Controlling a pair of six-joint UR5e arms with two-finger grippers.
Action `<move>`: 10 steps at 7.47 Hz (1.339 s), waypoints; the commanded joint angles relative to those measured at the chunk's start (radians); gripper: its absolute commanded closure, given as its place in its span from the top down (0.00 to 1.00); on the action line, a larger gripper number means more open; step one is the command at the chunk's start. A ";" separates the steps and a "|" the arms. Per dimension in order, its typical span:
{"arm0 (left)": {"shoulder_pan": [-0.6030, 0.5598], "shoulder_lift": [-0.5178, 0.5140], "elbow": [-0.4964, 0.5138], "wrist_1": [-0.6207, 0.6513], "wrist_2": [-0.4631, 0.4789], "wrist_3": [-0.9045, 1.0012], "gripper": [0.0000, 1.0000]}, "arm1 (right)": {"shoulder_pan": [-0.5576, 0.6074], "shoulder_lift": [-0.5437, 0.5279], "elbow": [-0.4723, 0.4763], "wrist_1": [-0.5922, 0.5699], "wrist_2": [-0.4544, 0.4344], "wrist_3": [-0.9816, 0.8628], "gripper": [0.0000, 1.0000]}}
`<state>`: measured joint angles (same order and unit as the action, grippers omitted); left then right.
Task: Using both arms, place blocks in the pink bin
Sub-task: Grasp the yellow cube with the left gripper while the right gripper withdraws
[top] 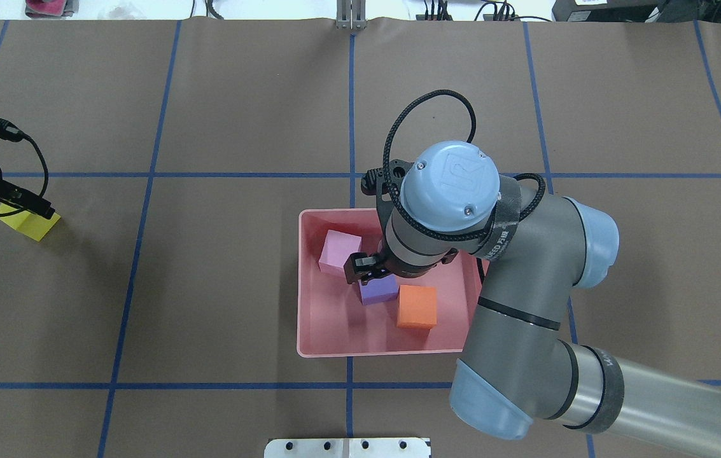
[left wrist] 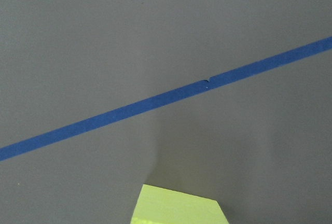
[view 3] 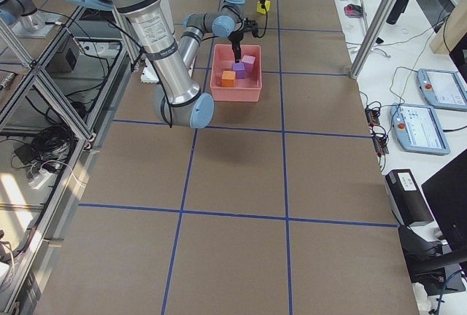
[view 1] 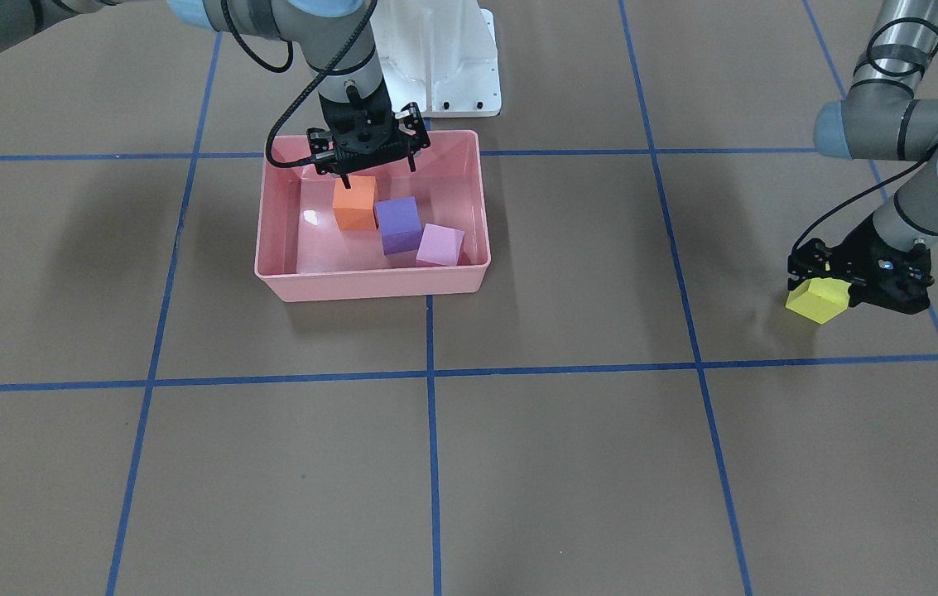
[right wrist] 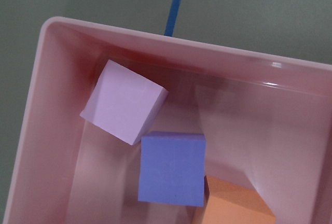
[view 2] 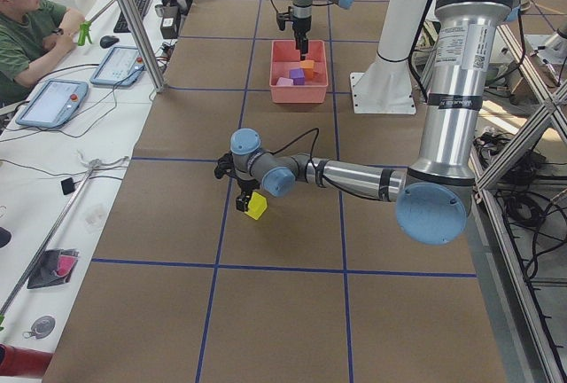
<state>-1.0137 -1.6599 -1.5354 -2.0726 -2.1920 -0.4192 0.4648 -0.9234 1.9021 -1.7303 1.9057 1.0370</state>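
Points the right gripper (view 1: 367,165) straight down above the glossy salmon-pink plastic bin (view 1: 369,283) by the robot-side edge, fingers spread, empty; inside: orange matte cube (view 1: 354,203), purple matte cube (view 1: 397,223), light pink matte cube (view 1: 440,246). Farther out, toward the left end, holds the left gripper (view 1: 823,286) open over the yellow matte cube (view 1: 816,305). Brown tabletop (view 1: 560,463), blue tape grid (view 1: 433,463).

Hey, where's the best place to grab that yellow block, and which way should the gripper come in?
Take the yellow block by two opposite flat sides, coming straight down from above. It is a plain cube with nothing beside it, far from the pink bin, and the left gripper straddles it that way.
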 commanded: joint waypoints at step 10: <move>-0.060 -0.232 -0.525 0.774 -0.150 -0.254 0.00 | 0.338 -0.197 0.100 -0.012 0.153 -0.288 0.99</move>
<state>-1.0775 -1.7650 -2.0090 -1.4277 -2.3250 -0.5136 0.7277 -1.0471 1.9949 -1.7420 2.0520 0.9084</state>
